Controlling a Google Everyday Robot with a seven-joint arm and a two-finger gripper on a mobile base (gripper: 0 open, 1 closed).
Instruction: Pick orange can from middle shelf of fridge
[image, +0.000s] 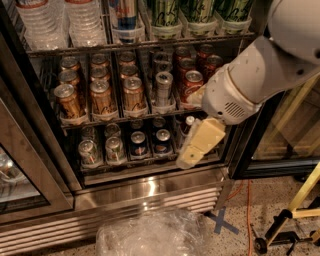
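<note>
reaching the front orange can without knocking its neighbours

the hand (192, 151) hangs low at the right of the open fridge (150, 192), in front of the right end of the bottom rack (125, 167), below the red cans (191, 84). it is wide open. orange cans fill the three left lanes of the middle shelf (117, 119). the nearest one to the hand is the front orange can (133, 95) of the third lane, upright behind its clear stop, with the slim silver can (163, 87) just beside it on the right.

the step in hand looks like the approach. to do it well, the hand should rise to the height of the can's body and shift left until it faces that lane squarely, then go straight in. grip the can above the stop, around its middle. the lanes are narrow, so a slanted entry would likely nudge the silver can or the next orange one. lift the can clear of the stop before drawing it out
</note>
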